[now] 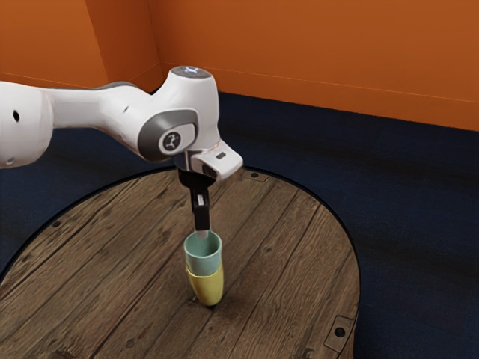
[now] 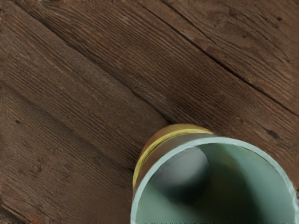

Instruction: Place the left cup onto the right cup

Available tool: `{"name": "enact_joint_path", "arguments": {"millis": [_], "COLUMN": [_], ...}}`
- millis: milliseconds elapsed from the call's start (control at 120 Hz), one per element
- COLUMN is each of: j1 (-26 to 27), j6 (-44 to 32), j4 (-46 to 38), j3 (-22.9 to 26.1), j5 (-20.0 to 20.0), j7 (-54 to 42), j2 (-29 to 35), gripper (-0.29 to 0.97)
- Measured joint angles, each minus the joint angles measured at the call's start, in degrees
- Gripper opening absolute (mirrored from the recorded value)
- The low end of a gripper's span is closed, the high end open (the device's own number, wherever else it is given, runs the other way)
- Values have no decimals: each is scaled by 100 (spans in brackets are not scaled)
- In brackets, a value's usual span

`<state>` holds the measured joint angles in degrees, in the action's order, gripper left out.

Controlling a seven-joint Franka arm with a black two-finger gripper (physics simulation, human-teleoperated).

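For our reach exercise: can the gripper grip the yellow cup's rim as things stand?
Probably not: the green cup sits nested in the yellow cup, filling its mouth; only its outer wall is free.

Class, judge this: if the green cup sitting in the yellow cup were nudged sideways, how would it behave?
The green cup seems rigid: its rim keeps a clean circle. Nested in the yellow cup, it would likely drag that along. The tall stack has a narrow base, so it may tip.

White, rounded arm (image 1: pixel 90 112) with a grey joint cap (image 1: pixel 171 138) and black pincer (image 1: pixel 201 224).
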<state>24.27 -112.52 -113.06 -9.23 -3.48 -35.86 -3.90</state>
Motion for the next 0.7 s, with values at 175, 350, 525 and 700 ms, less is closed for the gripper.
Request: {"name": "enact_joint_path", "arguments": {"millis": [175, 350, 525, 700], "j1": [-6, -9, 124, 242], "j6": [139, 513, 931, 1145], "j4": [29, 513, 1016, 1403], "j3": [0, -8, -167, -338], "j5": [-23, -117, -306, -349], "j7": [2, -85, -263, -458], "j2": [274, 433, 422, 372], "gripper": [65, 67, 67, 68]}}
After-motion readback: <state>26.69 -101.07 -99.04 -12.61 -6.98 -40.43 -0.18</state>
